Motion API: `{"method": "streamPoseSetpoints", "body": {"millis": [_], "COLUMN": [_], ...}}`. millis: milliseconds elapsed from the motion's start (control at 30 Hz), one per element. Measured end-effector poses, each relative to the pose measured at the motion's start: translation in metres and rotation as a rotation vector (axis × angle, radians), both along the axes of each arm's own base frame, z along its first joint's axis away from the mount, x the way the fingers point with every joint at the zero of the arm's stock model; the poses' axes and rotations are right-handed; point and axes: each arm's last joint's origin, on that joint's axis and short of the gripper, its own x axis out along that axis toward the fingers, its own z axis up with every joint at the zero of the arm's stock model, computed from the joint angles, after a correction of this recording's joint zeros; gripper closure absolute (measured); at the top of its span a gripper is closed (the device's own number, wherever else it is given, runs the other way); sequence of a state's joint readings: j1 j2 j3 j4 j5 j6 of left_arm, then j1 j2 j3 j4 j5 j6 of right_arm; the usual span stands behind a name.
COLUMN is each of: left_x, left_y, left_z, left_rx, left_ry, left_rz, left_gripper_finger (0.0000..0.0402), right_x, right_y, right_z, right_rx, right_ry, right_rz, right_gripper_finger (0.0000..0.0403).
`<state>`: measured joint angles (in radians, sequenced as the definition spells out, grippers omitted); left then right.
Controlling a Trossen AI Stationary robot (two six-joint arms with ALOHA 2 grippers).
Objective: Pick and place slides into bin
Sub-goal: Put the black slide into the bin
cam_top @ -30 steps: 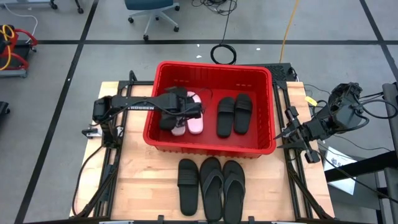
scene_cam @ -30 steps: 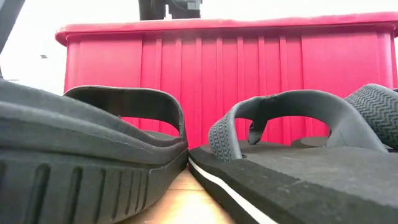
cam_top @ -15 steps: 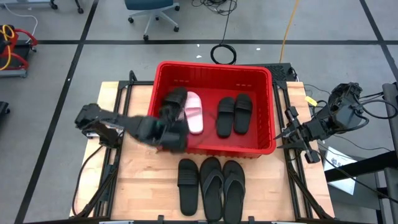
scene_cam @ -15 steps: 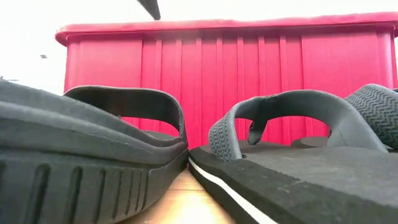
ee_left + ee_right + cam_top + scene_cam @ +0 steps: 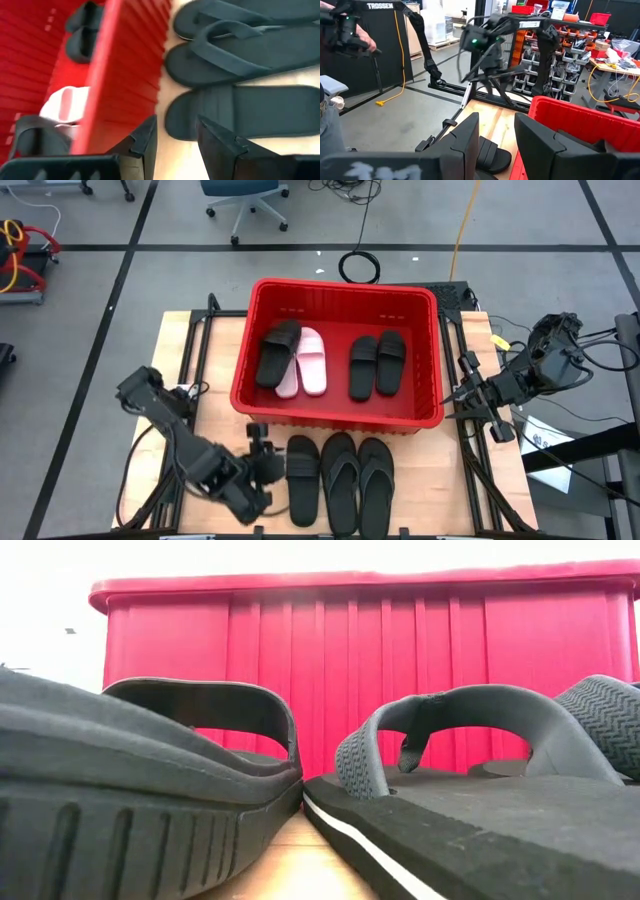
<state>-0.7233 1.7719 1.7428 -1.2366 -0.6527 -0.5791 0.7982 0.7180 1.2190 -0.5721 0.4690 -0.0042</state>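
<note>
Hovering with jaws parted and empty, the left gripper (image 5: pixel 262 452) sits just beside the black wide-strap slide (image 5: pixel 302 478) on the wooden bench (image 5: pixel 215 445), near the red slotted plastic bin (image 5: pixel 338 420); the right gripper's (image 5: pixel 468 392) jaws also gape, holding nothing.

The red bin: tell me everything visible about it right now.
The bin is a large rectangular red plastic basket with vertically ribbed walls and a thick rim. It sits upright on the far half of the wooden table. Inside lie a black slide partly over a pink pair, and a black pair side by side. Three black sandals lie on the table just in front of it. Neither gripper touches it.
</note>
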Motion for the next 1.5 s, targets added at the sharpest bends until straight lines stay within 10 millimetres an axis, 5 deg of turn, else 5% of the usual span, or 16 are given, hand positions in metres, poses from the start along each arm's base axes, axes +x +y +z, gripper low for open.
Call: {"method": "streamPoseSetpoints", "body": {"millis": [433, 700, 1167, 1500], "left_x": [0.02, 0.029, 0.048, 0.055], "left_y": [-0.048, -0.063, -0.057, -0.04], "left_z": [-0.086, -0.12, -0.157, -0.158], "left_rx": [0.122, 0.098, 0.147, 0.241], "left_ry": [0.171, 0.162, 0.208, 0.202], "left_rz": [-0.039, 0.014, 0.064, 0.123], "left_gripper_finger": [0.027, 0.027, 0.027, 0.027], "right_x": [0.0, 0.0, 0.0, 0.0], "right_y": [0.0, 0.0, 0.0, 0.0], "right_z": [0.0, 0.0, 0.0, 0.0], "right_rx": [0.0, 0.044, 0.045, 0.042], "right_ry": [0.0, 0.015, 0.016, 0.016], "right_rz": [0.0, -0.004, -0.004, -0.003], "right_gripper_finger": [0.0287, 0.0287, 0.0287, 0.0287]}}
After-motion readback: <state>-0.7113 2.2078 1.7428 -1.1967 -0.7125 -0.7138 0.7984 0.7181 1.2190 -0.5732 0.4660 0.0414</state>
